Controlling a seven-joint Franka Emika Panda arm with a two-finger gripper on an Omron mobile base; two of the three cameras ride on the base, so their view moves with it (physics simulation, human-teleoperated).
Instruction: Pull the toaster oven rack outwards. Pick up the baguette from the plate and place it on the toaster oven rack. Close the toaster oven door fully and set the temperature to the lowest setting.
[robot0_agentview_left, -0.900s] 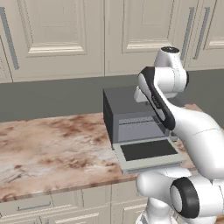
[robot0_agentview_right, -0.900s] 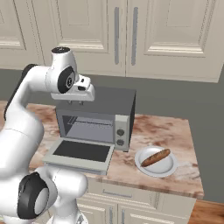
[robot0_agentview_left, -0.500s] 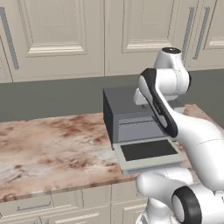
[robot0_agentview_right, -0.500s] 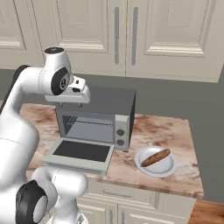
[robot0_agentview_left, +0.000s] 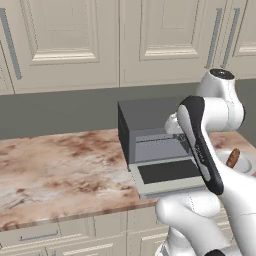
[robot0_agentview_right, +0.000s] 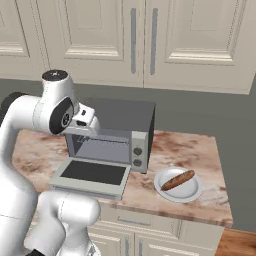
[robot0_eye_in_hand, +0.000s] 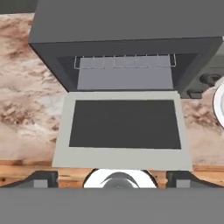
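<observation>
The toaster oven (robot0_agentview_right: 125, 112) stands on the counter with its door (robot0_agentview_right: 92, 172) folded down flat. In the hand view I look down on the oven (robot0_eye_in_hand: 127, 22), the door (robot0_eye_in_hand: 124, 124) and the light grey rack (robot0_eye_in_hand: 126, 63), which lies inside the cavity. My gripper (robot0_eye_in_hand: 116, 179) is open and empty, its fingertips (robot0_eye_in_hand: 41, 179) wide apart. It hangs above the door's front edge, near the oven's upper front (robot0_agentview_right: 84, 119). The baguette (robot0_agentview_right: 178, 180) lies on the white plate (robot0_agentview_right: 192, 192), right of the oven.
The oven's knobs (robot0_agentview_right: 139, 150) sit on its right front panel. Marbled counter (robot0_agentview_left: 60, 165) stretches left of the oven. Cabinet doors (robot0_agentview_right: 145, 40) hang above. The counter's front edge (robot0_eye_in_hand: 26, 168) runs just under the door's lip. My own arm (robot0_agentview_left: 200, 145) covers part of the oven.
My arm has swung a little and the hand has sunk slightly in front of the oven. Oven, door, plate and baguette have stayed where they were.
</observation>
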